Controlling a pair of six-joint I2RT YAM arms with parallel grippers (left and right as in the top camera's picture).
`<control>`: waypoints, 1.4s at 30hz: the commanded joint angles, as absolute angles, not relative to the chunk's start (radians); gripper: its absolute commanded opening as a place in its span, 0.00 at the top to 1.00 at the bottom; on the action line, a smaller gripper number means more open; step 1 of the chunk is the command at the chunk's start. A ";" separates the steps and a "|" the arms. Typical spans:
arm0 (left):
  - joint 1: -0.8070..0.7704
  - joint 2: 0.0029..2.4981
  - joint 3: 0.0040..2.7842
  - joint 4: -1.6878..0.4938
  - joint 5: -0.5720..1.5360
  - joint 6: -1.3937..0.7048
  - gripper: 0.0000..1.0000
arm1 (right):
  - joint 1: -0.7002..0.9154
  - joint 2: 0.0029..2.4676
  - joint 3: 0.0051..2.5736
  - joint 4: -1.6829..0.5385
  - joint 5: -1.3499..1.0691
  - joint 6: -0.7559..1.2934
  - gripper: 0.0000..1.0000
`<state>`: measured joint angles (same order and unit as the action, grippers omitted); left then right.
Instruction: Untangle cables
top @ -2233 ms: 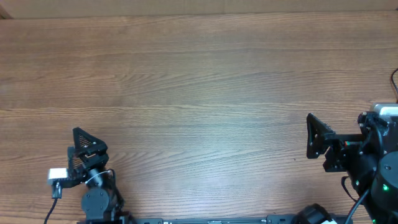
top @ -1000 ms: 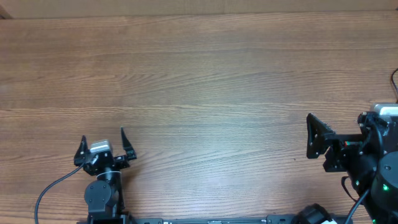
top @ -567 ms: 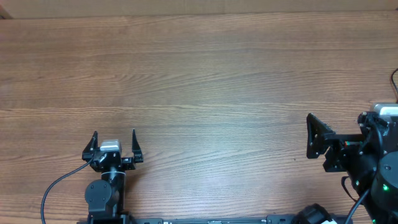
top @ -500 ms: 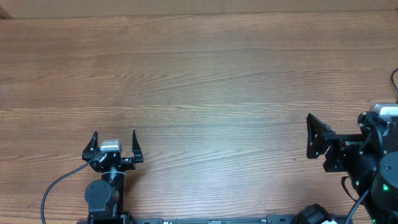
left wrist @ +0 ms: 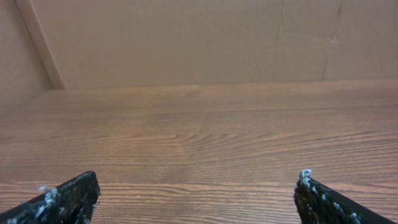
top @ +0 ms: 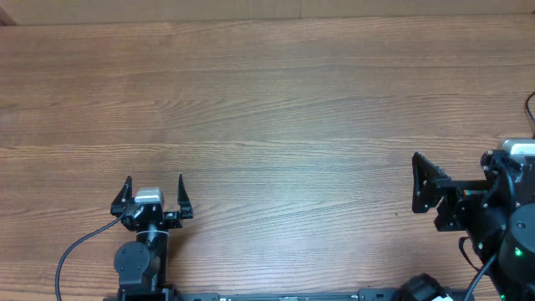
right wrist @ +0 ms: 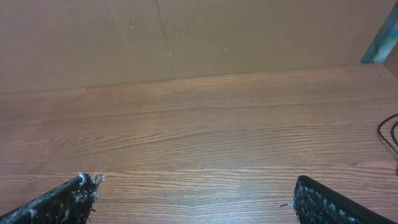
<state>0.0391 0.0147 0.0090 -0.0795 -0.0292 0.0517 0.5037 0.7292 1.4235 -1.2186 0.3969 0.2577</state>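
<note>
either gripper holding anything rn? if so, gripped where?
Nothing is held. The left gripper and the right gripper are both open, with only bare table showing between their fingers.

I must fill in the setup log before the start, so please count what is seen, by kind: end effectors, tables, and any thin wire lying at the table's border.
End effectors: 2, the left end effector and the right end effector, both open.
Wooden table: 1.
Thin black wire: 1, cut off at the right edge; whether it is a task cable cannot be told.
Total: 4.
</note>
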 commanded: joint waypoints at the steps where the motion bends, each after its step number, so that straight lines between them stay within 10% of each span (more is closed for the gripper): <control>1: 0.027 0.004 0.007 -0.081 -0.014 0.038 0.00 | 0.504 0.725 1.420 -1.215 0.406 0.255 0.00; 26: 0.027 0.004 0.007 -0.081 -0.014 0.038 0.00 | 0.490 0.728 1.361 -1.349 0.480 0.255 0.00; 42: 0.027 0.004 0.007 -0.081 -0.014 0.038 0.00 | 0.242 0.297 0.392 -0.169 0.413 0.254 0.00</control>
<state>0.0391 0.0147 0.0090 -0.0803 -0.0257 0.0517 0.2977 0.3801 0.5190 -0.2642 0.4568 0.2573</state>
